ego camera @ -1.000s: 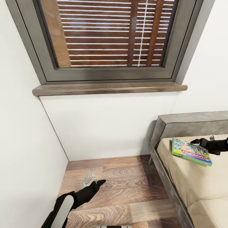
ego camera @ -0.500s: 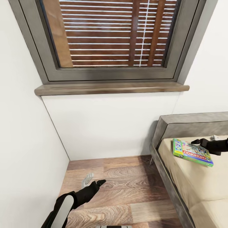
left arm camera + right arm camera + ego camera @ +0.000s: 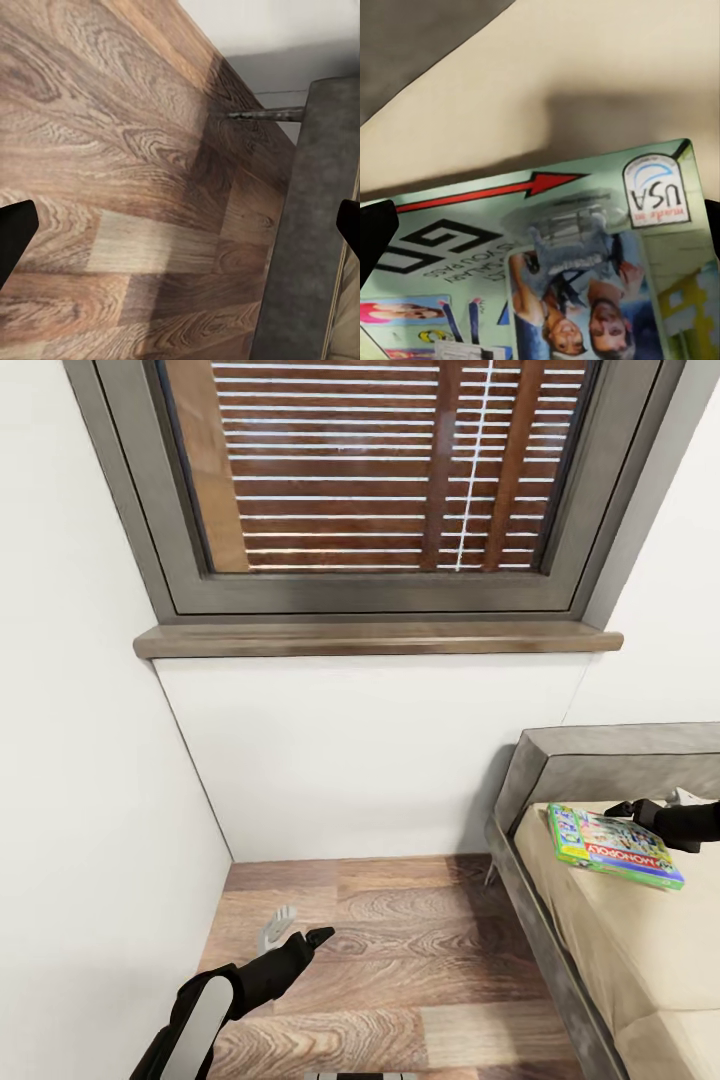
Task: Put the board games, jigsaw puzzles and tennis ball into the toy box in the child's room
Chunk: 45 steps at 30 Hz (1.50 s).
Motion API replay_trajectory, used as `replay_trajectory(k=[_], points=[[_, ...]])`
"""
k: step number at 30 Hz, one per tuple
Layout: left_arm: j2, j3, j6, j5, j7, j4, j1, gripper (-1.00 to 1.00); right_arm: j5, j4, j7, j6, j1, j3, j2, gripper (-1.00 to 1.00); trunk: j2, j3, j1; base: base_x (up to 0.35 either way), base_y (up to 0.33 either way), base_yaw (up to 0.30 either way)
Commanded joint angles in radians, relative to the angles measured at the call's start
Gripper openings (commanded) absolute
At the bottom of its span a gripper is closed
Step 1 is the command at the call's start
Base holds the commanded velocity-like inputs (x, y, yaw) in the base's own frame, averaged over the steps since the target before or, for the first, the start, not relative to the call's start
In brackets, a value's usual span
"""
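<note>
From the head camera I see the flat, green-edged Monopoly game box with the red band (image 3: 615, 847) lying on the beige mattress of the low grey-framed bed (image 3: 600, 940), near the bed's padded headboard end; its far edge is at my right gripper (image 3: 640, 812), whose black arm reaches in over the mattress. The box casts a shadow on the mattress in the right wrist view (image 3: 555, 270), where the printed lid fills the space between the two dark fingertips, so that gripper looks open over the box. My left gripper (image 3: 297, 927) hangs over the brown wood-plank floor (image 3: 400, 960) beside the bed's frame, its fingers spread apart with nothing between them. Beyond the bed's headboard end stands the white wall with a grey-framed window and slatted blinds (image 3: 380, 470).
</note>
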Motion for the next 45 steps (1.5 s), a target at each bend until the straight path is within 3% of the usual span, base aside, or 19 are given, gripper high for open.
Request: replay_trajectory(k=[1,45], points=[[0.0,0.001,0.004,-0.001,-0.003,0.0,-0.001,1.0,-0.025,0.029,0.001,0.009,0.001,-0.006,0.001,1.0,0.0,-0.001,0.0,0.0,0.0,0.026],[0.0,0.001,0.003,-0.001,-0.003,0.0,-0.001,1.0,-0.025,0.029,0.001,0.007,0.017,-0.006,0.0,1.0,0.0,-0.001,0.0,0.0,0.0,0.024]])
